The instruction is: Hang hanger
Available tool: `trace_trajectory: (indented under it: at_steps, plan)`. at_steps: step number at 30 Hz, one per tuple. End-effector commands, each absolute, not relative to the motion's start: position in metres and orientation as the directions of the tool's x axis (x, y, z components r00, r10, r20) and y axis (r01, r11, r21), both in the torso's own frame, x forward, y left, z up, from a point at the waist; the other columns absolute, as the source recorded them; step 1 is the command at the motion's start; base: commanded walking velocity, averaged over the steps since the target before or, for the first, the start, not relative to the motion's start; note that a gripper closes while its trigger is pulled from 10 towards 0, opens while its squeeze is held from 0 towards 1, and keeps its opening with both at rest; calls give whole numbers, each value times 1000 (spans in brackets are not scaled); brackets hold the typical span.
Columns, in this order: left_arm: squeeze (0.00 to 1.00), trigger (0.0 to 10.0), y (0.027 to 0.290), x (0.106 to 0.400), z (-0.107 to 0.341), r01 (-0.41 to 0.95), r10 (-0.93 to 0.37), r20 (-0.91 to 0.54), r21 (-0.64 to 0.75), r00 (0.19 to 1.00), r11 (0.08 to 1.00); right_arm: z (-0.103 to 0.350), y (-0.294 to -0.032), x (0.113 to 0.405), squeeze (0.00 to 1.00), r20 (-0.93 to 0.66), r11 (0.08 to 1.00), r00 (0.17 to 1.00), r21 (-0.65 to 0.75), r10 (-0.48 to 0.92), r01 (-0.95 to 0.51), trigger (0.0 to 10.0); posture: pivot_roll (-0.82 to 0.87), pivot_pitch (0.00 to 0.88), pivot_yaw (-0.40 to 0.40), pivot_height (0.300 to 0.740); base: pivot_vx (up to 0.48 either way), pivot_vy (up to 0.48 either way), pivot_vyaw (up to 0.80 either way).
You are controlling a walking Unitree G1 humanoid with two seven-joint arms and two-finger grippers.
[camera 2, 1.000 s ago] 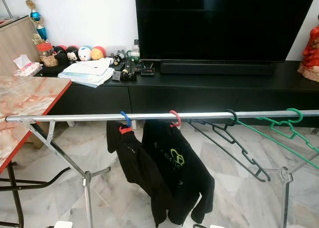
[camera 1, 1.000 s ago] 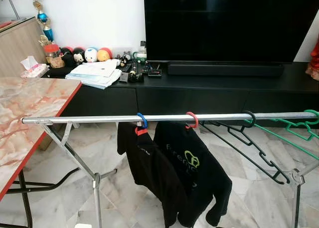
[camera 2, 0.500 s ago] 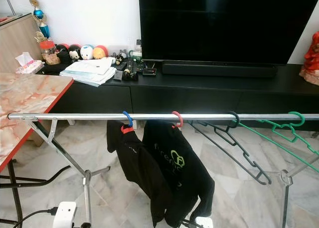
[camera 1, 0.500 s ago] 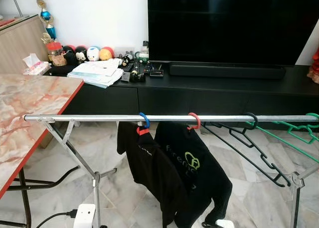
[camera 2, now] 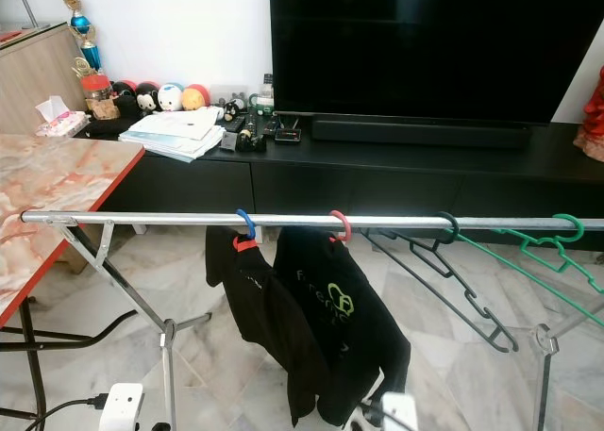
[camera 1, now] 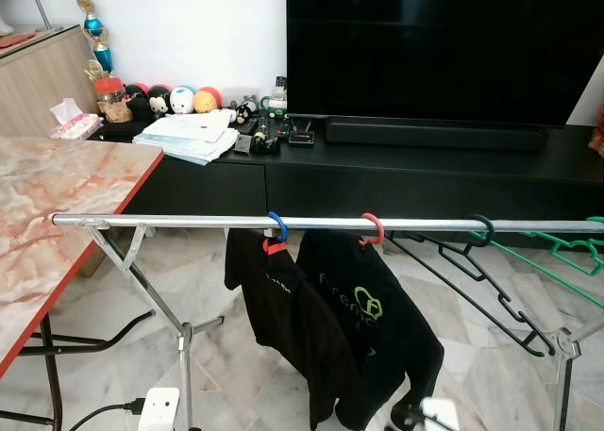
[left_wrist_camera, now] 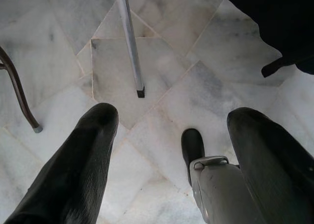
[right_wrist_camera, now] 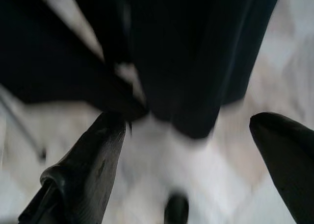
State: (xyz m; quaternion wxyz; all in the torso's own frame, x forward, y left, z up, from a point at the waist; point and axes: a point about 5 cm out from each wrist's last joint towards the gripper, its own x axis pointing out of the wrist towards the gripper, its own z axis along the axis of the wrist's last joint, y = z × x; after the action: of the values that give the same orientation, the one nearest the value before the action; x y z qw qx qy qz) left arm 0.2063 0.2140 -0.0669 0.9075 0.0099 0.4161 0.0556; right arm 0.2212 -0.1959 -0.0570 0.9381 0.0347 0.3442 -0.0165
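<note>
Our right gripper (right_wrist_camera: 189,136) hangs low with fingers spread, empty, facing the black shirts (camera 1: 330,327); our left gripper (left_wrist_camera: 167,150) is also spread over the floor (left_wrist_camera: 59,42). Hangers (camera 1: 491,271) hang on the rail (camera 1: 189,221).

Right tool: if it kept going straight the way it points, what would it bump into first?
Probably the hanging black shirts. The open right tool points at their lower edge, with pale floor below; the blur hides the depth.

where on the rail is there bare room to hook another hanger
The rail is bare from its left end by the marble table up to the blue hanger. A shorter gap lies between the red hanger and black hanger. Blue and red sit close, shirts crowding below.
</note>
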Motion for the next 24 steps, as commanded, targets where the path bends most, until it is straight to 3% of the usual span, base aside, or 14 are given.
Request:
trace_trajectory:
  at_steps: [1, 6, 8, 13, 16, 19, 24]
  plan:
    - [0, 10000, 217, 197, -72, -108, 115, -771, 59, 626, 992, -49, -197, 230, 0, -591, 995, 807, 75, -7, 63, 10000, 35, 0, 8, 740, 0, 0, 0]
    - [0, 10000, 217, 195, -73, -85, 109, -782, 72, 613, 994, -34, -196, 240, 0, -439, 980, 898, 192, 36, 55, 10000, 39, 0, -7, 740, 0, 0, 0]
    - [0, 10000, 217, 195, -73, -98, 113, -779, 67, 616, 993, -28, -196, 239, 0, -372, 985, 925, 173, 73, -8, 10000, 26, 0, -12, 740, 0, 0, 0]
    - [0, 10000, 217, 193, -74, -89, 106, -780, 65, 616, 994, -18, -224, 224, 0, -298, 998, 954, 64, 23, -4, 10000, 8, 0, -5, 740, 0, 0, 0]
    - [0, 10000, 217, 192, -74, -79, 101, -782, 66, 615, 995, -3, -227, 230, 0, -232, 993, 972, 114, 34, -7, 10000, -2, 0, 2, 740, 0, 0, 0]
    - [0, 10000, 218, 192, -74, -84, 103, -780, 66, 618, 994, 31, -211, 243, 0, -106, 988, 990, 132, 97, -82, 10000, 1, 0, 2, 740, 0, 0, 0]
    - [0, 10000, 218, 193, -73, -111, 110, -770, 51, 628, 993, 55, -196, 258, 0, -37, 978, 991, 169, 127, -120, 10000, 16, 0, -9, 740, 0, 0, 0]
